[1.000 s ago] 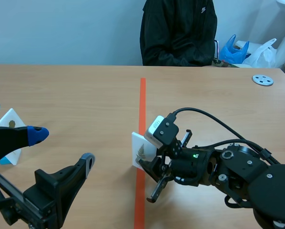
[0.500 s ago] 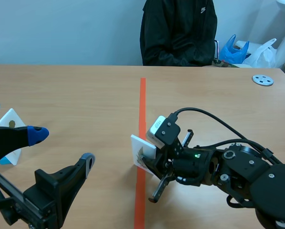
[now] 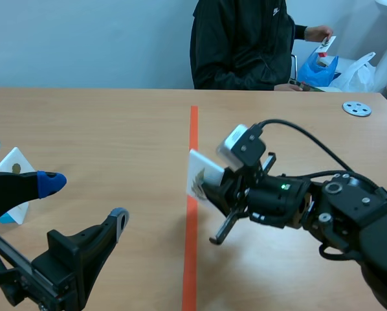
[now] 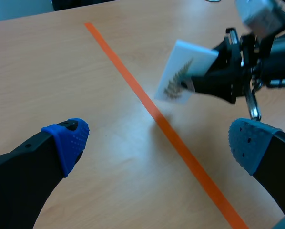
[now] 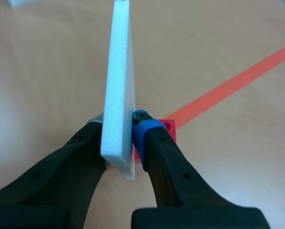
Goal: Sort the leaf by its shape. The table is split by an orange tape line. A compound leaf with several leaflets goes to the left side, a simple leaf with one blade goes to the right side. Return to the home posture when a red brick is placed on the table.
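Note:
A white card (image 3: 203,172) printed with a feathery leaf of several leaflets (image 4: 177,81) hangs tilted in the air, right over the orange tape line (image 3: 193,129). My right gripper (image 3: 210,188) is shut on the card's lower edge; in the right wrist view the card (image 5: 119,81) stands edge-on between the fingers (image 5: 145,129). A small red patch (image 5: 170,127) shows just behind them; I cannot tell what it is. My left gripper (image 3: 85,199) stays open low on the left side, holding nothing, with the card ahead of it (image 4: 183,71).
Another white card (image 3: 12,170) stands at the far left behind my left arm. A person (image 3: 242,45) sits across the table, one hand (image 3: 320,32) raised with a small item. A grey disc (image 3: 356,108) lies at the far right.
My right gripper has lifted the card off the table and carried it up and slightly right. The person's hand has come up at the top right.

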